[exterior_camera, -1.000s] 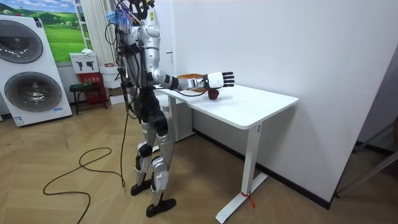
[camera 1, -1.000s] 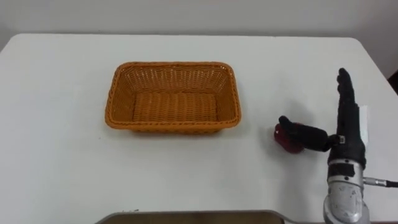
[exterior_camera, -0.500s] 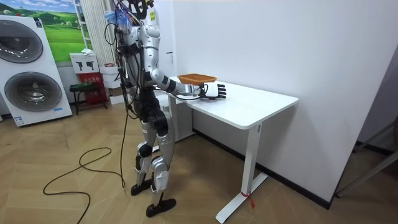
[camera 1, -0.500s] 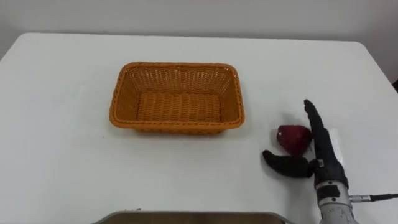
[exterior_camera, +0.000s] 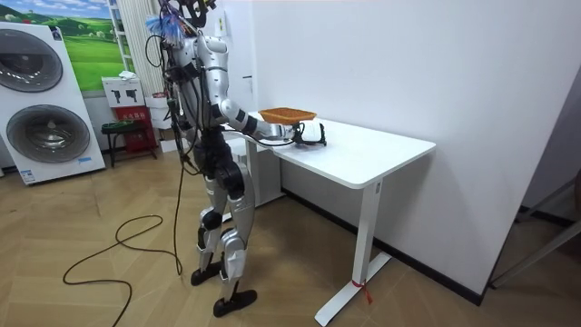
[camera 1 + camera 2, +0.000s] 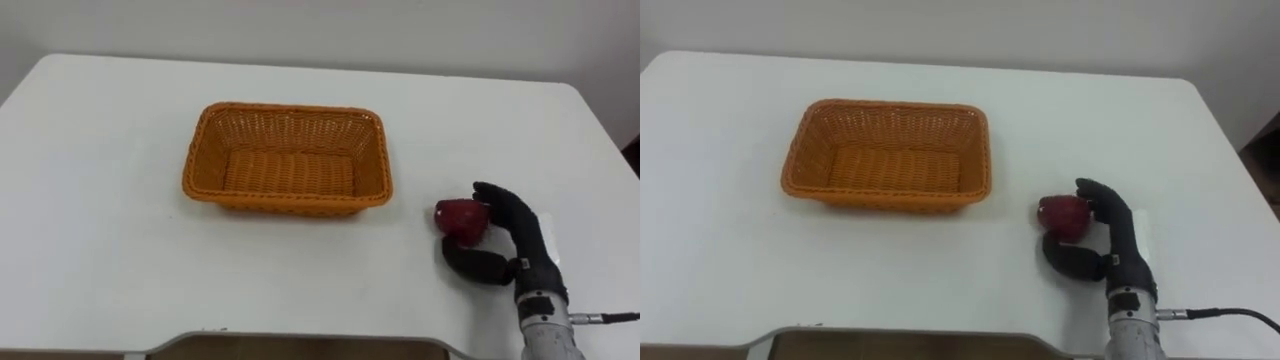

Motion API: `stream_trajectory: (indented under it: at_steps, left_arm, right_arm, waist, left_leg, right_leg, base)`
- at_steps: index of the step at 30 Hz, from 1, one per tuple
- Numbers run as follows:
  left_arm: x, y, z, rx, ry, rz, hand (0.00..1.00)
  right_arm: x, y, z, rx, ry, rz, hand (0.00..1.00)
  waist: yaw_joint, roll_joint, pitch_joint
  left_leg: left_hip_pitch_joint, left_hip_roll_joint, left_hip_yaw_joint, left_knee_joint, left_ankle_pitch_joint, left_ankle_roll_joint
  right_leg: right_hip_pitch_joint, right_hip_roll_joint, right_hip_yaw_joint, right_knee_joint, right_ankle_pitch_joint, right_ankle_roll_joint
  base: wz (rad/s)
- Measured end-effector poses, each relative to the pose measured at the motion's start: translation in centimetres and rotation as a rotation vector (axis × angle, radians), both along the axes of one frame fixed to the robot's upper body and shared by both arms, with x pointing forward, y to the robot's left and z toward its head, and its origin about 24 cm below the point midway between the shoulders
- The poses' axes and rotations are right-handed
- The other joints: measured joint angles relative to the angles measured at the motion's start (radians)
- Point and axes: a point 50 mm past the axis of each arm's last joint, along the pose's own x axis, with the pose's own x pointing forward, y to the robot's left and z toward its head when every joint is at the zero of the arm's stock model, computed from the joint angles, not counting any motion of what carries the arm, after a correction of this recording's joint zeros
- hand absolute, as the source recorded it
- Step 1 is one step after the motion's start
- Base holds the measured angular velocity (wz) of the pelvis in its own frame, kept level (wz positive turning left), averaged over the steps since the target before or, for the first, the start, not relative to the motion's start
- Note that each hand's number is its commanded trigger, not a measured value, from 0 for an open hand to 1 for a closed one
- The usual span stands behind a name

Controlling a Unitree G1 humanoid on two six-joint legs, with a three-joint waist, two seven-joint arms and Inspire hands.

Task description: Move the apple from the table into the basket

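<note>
The right hand point(image 6: 515, 240) is starting to close its fingers and thumb round the apple point(image 6: 460, 217). The apple rests on the table point(image 6: 100, 200), right of the basket point(image 6: 288, 207) and apart from it.

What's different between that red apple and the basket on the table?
The apple is small, round and dark red; the basket is far larger, rectangular, woven and orange. The right hand is starting to close its fingers round the apple, while the basket stands apart, untouched and empty. Both rest on the white table.
</note>
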Motion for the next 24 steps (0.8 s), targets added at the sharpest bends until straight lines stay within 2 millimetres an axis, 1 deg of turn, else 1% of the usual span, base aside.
stream_trajectory:
  at_steps: [4,6,10,15,18,20,22,24]
  left_arm:
    - [0.0,0.0,0.0,0.001,0.0,-0.001,0.0]
    - [0.0,0.0,0.0,0.002,0.001,0.0,0.0]
    - [0.0,0.0,0.0,0.0,-0.002,0.006,0.0]
    - [0.0,0.0,0.0,-0.001,-0.005,0.01,0.0]
    - [0.1,-0.1,0.0,-0.004,-0.009,0.009,0.0]
    - [0.1,-0.1,0.0,-0.004,-0.01,0.009,0.0]
    - [0.0,-0.2,-0.1,-0.006,-0.006,0.01,0.0]
    - [0.0,-0.2,-0.1,-0.006,-0.004,0.012,0.0]
  right_arm:
    - [0.3,-0.2,0.0,-0.005,-0.005,-0.013,1.0]
    - [0.2,-0.3,-0.2,-0.007,0.005,-0.02,1.0]
    - [0.1,-0.2,-0.4,-0.006,0.013,-0.028,1.0]
    - [0.1,0.2,-0.4,0.015,-0.001,-0.048,1.0]
    - [0.1,0.6,-0.2,0.025,-0.014,-0.055,1.0]
    - [0.1,0.7,0.1,0.026,-0.019,-0.06,1.0]
    - [0.5,1.2,0.9,0.036,-0.049,-0.05,1.0]
    - [0.9,1.7,1.7,0.045,-0.092,-0.027,1.0]
  waist:
    - [-0.008,0.001,-0.0033]
    - [-0.01,0.001,-0.0079]
    - [-0.009,0.001,-0.009]
    - [-0.013,0.001,-0.0083]
    - [-0.017,0.005,-0.0065]
    - [-0.013,0.009,-0.0045]
    - [-0.009,0.016,0.0014]
    - [-0.008,0.018,0.0011]
  left_leg:
    - [0.0,0.0,-0.001,0.0,0.0,0.0]
    - [0.001,0.0,-0.001,0.0,0.0,0.0]
    - [0.006,0.0,-0.001,-0.003,0.0,0.0]
    - [0.016,-0.001,-0.004,-0.006,0.0,0.0]
    - [0.015,-0.001,-0.009,-0.005,0.0,0.0]
    - [0.012,-0.001,-0.009,-0.004,0.0,0.0]
    - [0.009,-0.001,-0.008,-0.005,0.0,0.0]
    - [0.003,-0.001,-0.008,-0.005,0.0,0.0]
  right_leg:
    - [0.0,0.0,-0.001,-0.001,0.0,0.0]
    - [0.001,0.0,-0.002,-0.002,0.0,0.0]
    - [0.004,0.0,-0.001,-0.002,0.0,0.0]
    - [0.022,0.0,-0.004,-0.016,0.0,0.0]
    - [0.023,0.0,-0.009,-0.016,0.0,0.0]
    - [0.02,0.0,-0.01,-0.015,0.0,0.0]
    - [0.014,0.0,-0.009,-0.013,0.002,0.0]
    - [0.008,0.001,-0.009,-0.012,0.002,-0.001]
  base:
    - [0.0]
    - [0.0]
    - [0.0]
    - [0.02]
    - [0.04]
    - [0.0]
    - [0.0]
    - [0.0]
